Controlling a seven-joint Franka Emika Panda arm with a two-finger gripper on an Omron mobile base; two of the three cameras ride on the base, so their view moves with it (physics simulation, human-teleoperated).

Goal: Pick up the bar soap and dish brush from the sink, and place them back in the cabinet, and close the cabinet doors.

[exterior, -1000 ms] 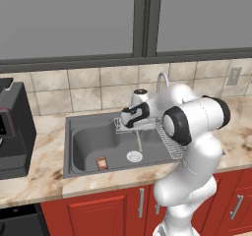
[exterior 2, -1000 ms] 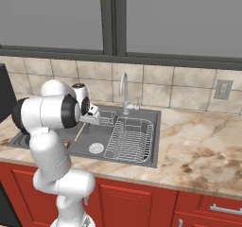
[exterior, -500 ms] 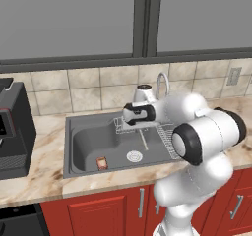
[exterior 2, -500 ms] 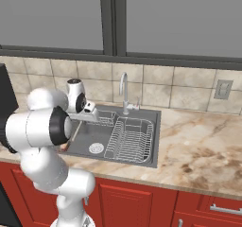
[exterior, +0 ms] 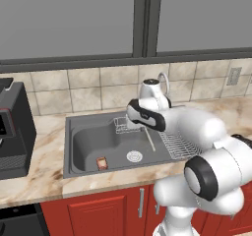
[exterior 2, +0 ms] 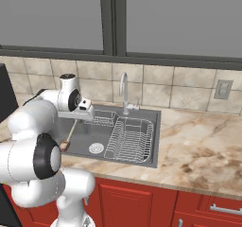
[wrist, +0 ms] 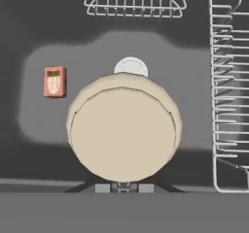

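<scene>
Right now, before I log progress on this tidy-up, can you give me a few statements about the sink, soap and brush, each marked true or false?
1. The bar soap lies on the floor of the sink. True.
2. The end effector is shut on the dish brush, holding it above the basin. True.
3. The bar soap sits inside the wire rack. False: it lies on the bare basin floor, apart from the wire rack.
4. The faucet stands at the sink's front edge. False: the faucet stands at the back, by the tiled wall.
5. The bar soap covers the drain. False: it lies to one side of the drain ring.
</scene>
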